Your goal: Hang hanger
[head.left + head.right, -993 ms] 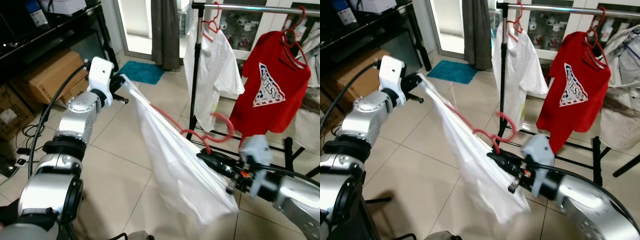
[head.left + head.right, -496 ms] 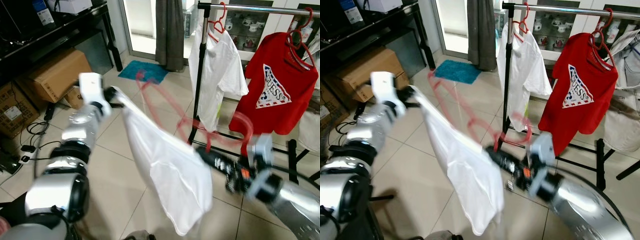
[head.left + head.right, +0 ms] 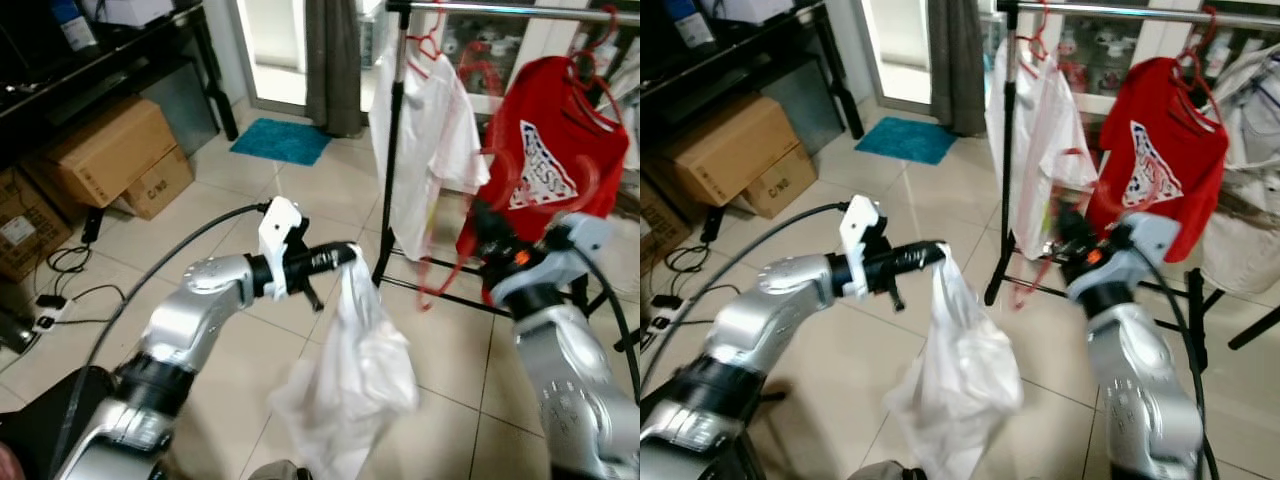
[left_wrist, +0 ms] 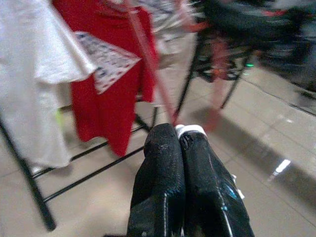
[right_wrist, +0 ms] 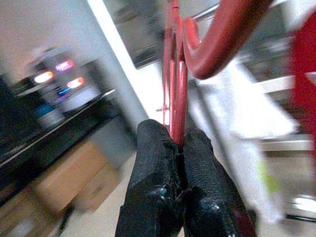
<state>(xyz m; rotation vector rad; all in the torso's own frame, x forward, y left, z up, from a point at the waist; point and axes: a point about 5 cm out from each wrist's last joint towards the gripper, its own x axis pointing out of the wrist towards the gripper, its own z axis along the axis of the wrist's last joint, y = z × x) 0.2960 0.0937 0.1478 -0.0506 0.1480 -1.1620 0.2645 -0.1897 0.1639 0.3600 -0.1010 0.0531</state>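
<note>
My left gripper reaches across the middle, shut on a corner of a white shirt that hangs bunched below it. A bit of white cloth shows at the fingertips in the left wrist view. My right gripper is raised at the right, shut on a red hanger, blurred by motion, whose hook is up near the red shirt on the rack. The hanger looks apart from the white shirt. The rack's rail runs along the top.
A second white shirt hangs on the rack beside the black upright pole. The rack's base bars lie on the tiled floor. Cardboard boxes, a black shelf and a teal mat are at the left.
The right gripper swung the hanger up and right toward the rack. The left arm came in to the centre, and the shirt, stretched before, now hangs limp from it.
</note>
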